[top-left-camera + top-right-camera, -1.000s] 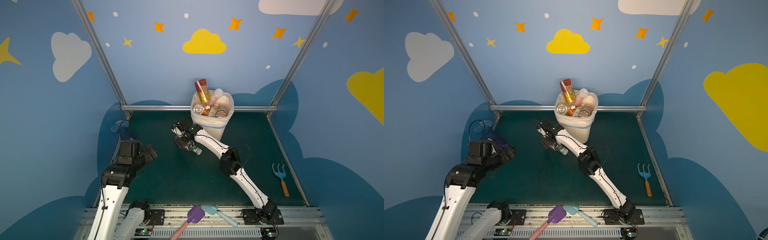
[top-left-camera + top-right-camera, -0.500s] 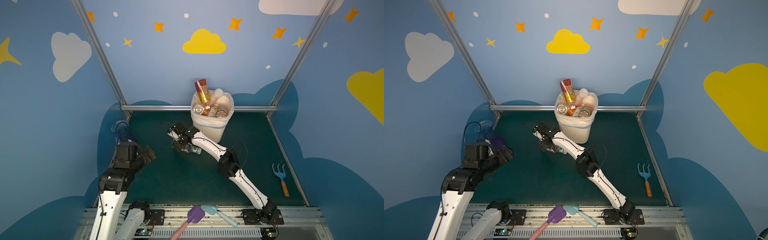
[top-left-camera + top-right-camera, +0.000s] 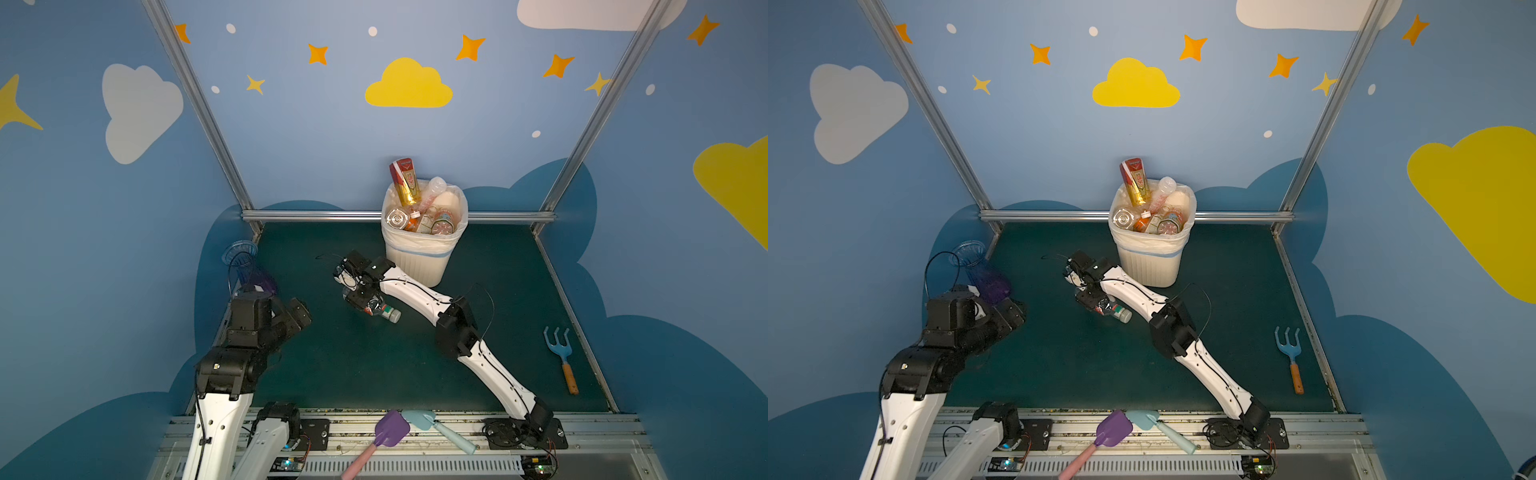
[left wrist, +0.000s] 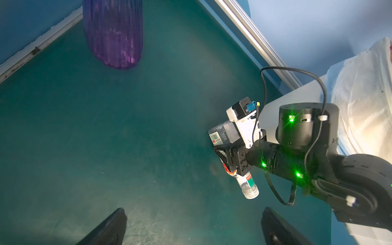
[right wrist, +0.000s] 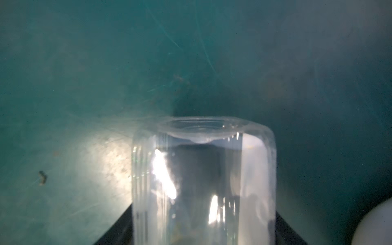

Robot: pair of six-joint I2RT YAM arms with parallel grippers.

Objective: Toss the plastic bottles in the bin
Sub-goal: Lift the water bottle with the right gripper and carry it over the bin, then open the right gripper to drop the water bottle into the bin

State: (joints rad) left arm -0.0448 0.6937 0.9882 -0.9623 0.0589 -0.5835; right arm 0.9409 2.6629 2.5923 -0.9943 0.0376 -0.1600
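One plastic bottle [image 3: 384, 311] [image 3: 1116, 311] lies on the green mat in front of the bin [image 3: 419, 259] [image 3: 1152, 266]. It is clear, with a red and green label. My right gripper [image 3: 360, 296] [image 3: 1090, 296] is shut on it, low over the mat. The right wrist view has the clear bottle [image 5: 203, 174] filling the space in my right gripper [image 5: 203, 210], with a black finger against each side. Several bottles [image 3: 415, 208] are piled in the bin, and a red one sticks up. My left gripper [image 3: 297, 316] [image 4: 194, 231] hangs open and empty at the left.
A blue-purple ribbed vase [image 3: 245, 266] [image 4: 113, 34] stands at the far left corner. A blue rake [image 3: 561, 357] lies by the right edge. Purple [image 3: 390, 430] and light-blue [image 3: 432, 424] shovels rest on the front rail. Metal frame posts run along the back.
My right gripper has shifted a little left and nearer, and its jaws have closed in on the bottle. The left arm has sunk back slightly and stays open.
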